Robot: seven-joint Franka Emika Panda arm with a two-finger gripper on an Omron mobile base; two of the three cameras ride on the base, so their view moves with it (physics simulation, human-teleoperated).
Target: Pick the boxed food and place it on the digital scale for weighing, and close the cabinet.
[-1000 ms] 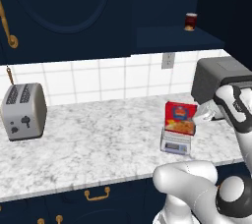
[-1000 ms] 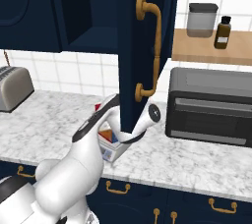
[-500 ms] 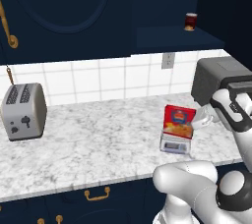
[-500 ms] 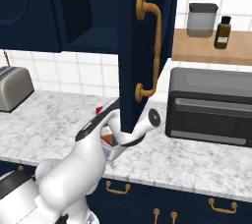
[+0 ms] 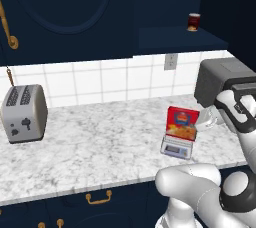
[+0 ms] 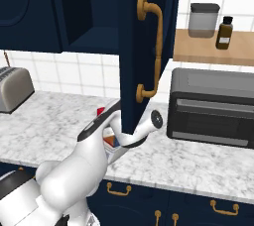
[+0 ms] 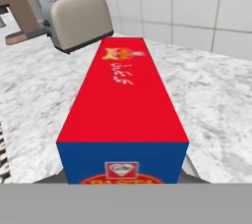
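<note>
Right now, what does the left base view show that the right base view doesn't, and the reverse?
Left base view alone: the boxed food standing upright on the digital scale, and a dark red can on the cabinet shelf. Right base view alone: the cabinet door open, a jar and bottle on a wooden shelf. Both: toaster, marble counter, toaster oven.

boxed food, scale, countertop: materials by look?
Boxed food: printed cardboard, matte; flat faces and sharp folded edges. Digital scale: silver-grey, metal or plastic, can't tell; flat display panel in front. Countertop: marble-look stone, white with grey veining, smooth.
</note>
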